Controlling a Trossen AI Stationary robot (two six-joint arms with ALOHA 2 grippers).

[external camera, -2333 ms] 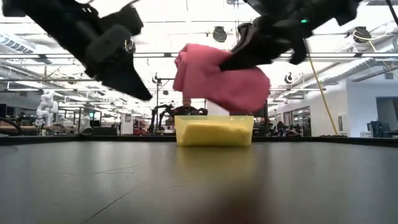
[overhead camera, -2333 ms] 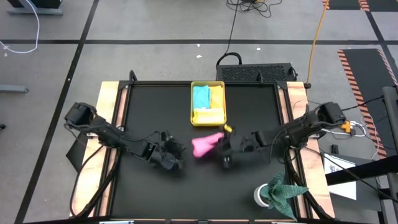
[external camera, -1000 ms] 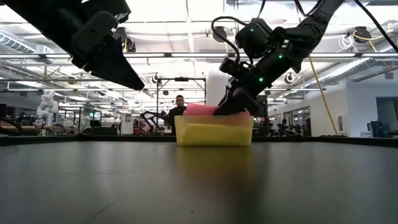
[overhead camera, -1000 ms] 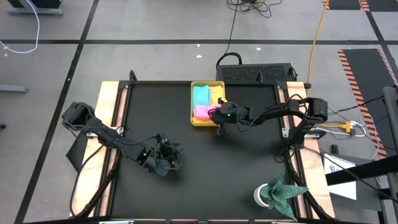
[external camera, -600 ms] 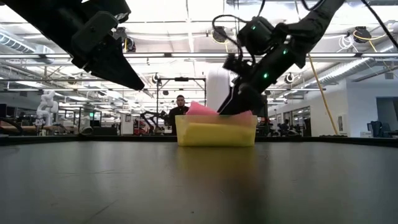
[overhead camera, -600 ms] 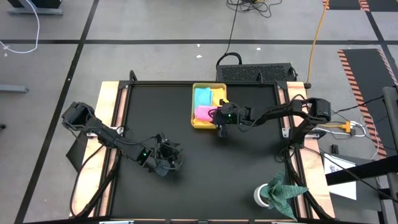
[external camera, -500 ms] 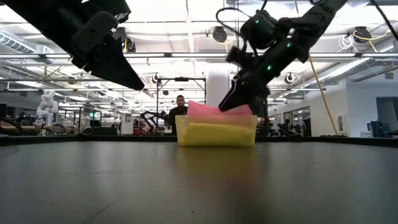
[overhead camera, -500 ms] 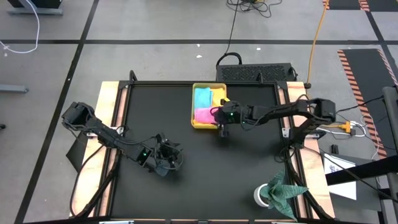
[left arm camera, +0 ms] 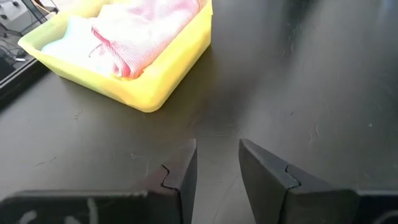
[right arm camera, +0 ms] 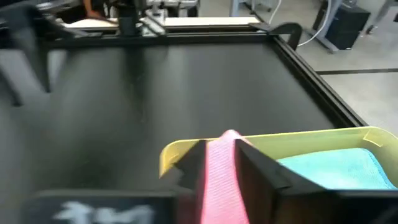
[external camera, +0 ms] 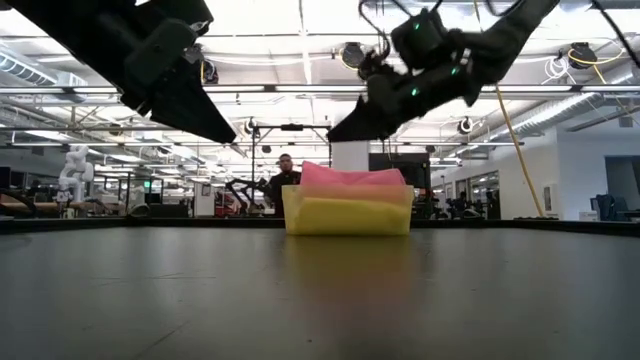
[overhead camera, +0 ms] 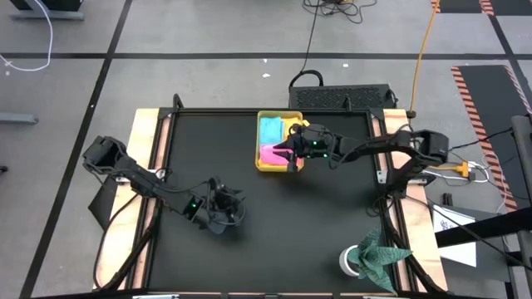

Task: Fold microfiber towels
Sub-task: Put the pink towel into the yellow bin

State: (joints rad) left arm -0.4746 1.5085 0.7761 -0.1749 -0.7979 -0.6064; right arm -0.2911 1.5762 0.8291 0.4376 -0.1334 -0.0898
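A: near end first, what's there?
B: green plant in a white pot at the counter [overhead camera: 332,224] edge, well apart from the yellow tray [overhead camera: 278,169], on its near right side

A: left arm?
B: left gripper [overhead camera: 223,209] hangs over bare counter, nearer than the tray and off to its left. Fingers [left arm camera: 180,168] stand a narrow gap apart with nothing between, pointing toward the tray [left arm camera: 161,81]

A: towels?
B: pink towel [overhead camera: 270,154] lies bunched in the near end of the tray, humped above the tray's wall [external camera: 345,215] in the low view. Light blue towel [overhead camera: 270,129] lies in the tray just behind it, touching it

A: right arm?
B: right gripper [overhead camera: 287,152] is over the tray's right side, raised above the pink towel [external camera: 350,180]; the low view shows air between the tips and the cloth. Fingers [right arm camera: 261,168] sit narrowly parted, with pink showing through the gap but not held

A: behind?
B: a person [external camera: 287,170] stands far back in the room, beyond the tray
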